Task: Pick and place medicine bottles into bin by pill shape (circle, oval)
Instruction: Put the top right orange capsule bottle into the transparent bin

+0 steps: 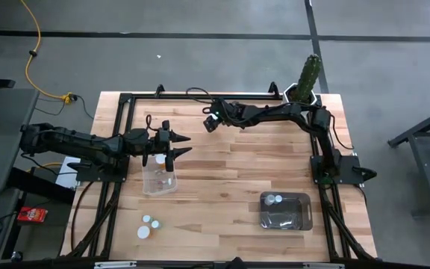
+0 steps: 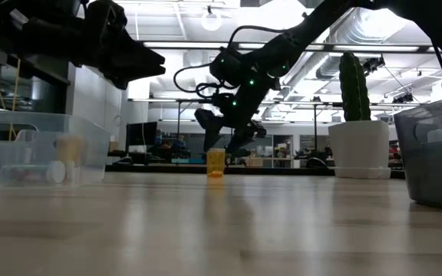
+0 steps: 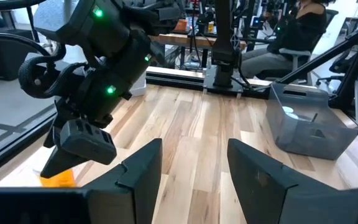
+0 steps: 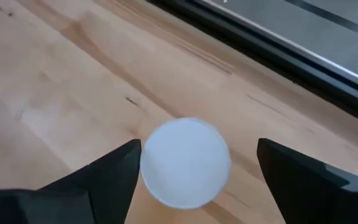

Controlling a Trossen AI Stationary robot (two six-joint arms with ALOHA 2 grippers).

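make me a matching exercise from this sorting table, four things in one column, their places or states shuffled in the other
Things:
1. orange pill bottle with white round cap
2. clear plastic bin
3. dark grey plastic bin
4. white pot with green cactus

Places or states:
A. under the open left gripper
B. on the table's far right corner
C. under the open right gripper
D. near the right arm's base, white caps inside

Pairs: 1-C, 2-A, 3-D, 4-B

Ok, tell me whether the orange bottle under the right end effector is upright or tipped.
Upright. The low view shows the orange bottle standing on its base; the right wrist view looks straight down on its round white cap.
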